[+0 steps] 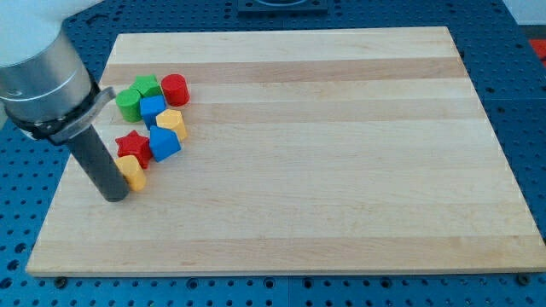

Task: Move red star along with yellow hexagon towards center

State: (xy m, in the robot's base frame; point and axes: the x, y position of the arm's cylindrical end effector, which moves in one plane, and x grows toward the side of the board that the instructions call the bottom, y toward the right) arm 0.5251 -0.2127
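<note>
The red star (133, 146) lies near the board's left edge. The yellow heart (132, 171) sits just below it, touching it. My tip (113, 196) rests on the board at the yellow heart's lower left, touching or nearly touching it. The rod rises from there toward the view's top left.
A cluster sits just above and right of the red star: a blue block (165, 144), a yellow block (172, 124), a second blue block (153, 108), a green block (129, 104), a green star (147, 87) and a red cylinder (175, 89). The wooden board (324, 170) fills the view.
</note>
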